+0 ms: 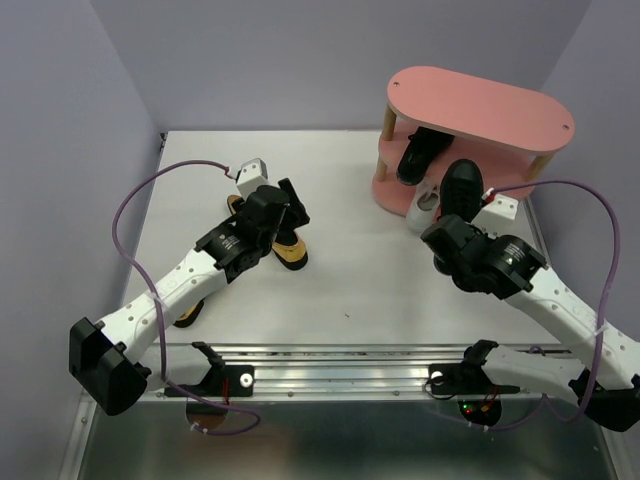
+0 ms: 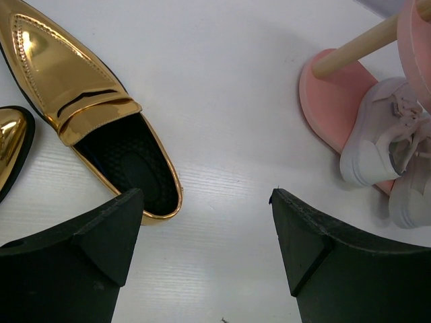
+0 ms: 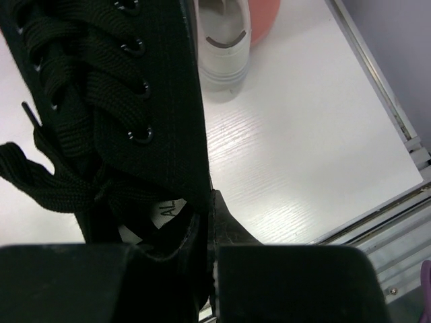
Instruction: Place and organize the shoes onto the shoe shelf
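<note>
Placement step: right gripper [image 1: 452,226] clamped on black shoe [image 1: 461,185] just before shelf [image 1: 480,100]; next, likely slide it onto a board. Left gripper [image 2: 205,222] wide open, empty.

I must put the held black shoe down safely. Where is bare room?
The top board of the shoe shelf is bare. The table is bare in the middle, between the gold shoes and the shelf. Crowded: the shelf's lower tiers, where the white sneakers, a black shoe on the middle tier and the held black shoe sit close.
</note>
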Motion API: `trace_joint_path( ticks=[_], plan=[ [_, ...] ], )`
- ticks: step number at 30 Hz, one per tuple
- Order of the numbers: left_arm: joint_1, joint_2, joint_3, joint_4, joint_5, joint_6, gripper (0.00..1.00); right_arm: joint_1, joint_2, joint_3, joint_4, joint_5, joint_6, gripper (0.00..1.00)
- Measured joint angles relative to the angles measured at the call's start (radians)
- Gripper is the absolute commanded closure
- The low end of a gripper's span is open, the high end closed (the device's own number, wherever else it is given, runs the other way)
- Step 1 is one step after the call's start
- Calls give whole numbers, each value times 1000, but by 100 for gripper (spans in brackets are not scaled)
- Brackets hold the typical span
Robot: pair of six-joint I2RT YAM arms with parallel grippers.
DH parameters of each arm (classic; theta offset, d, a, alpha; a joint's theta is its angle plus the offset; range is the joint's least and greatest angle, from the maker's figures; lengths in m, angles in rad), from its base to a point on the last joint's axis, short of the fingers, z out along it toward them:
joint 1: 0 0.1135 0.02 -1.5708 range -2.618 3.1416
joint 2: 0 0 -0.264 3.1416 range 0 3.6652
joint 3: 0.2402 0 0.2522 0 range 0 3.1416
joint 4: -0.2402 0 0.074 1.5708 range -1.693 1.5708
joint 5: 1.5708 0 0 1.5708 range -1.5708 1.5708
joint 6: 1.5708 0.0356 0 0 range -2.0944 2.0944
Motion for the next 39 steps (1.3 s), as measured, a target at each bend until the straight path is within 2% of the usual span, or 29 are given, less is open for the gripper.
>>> trace_joint_path(
  ticks=[8, 13, 17, 23, 32, 39],
  plan=[
    [14, 3, 0, 14, 17, 7, 13, -32, 67, 20, 38, 34, -65, 99],
    [21, 24, 0, 34, 25, 28, 13, -142, 79, 19, 100, 32, -163, 99],
    [24, 50, 0, 31, 31, 39, 13, -283, 76, -6, 231, -5, -285, 99],
    [31, 53, 0, 31, 33, 42, 13, -381, 106, -11, 347, -48, -409, 99],
    [43, 53, 0, 31, 57, 42, 13, -576, 235, 3, 505, -164, -556, 99],
    [45, 42, -4, 23, 65, 42, 13, -641, 289, 51, 536, -212, -610, 99]
  ],
)
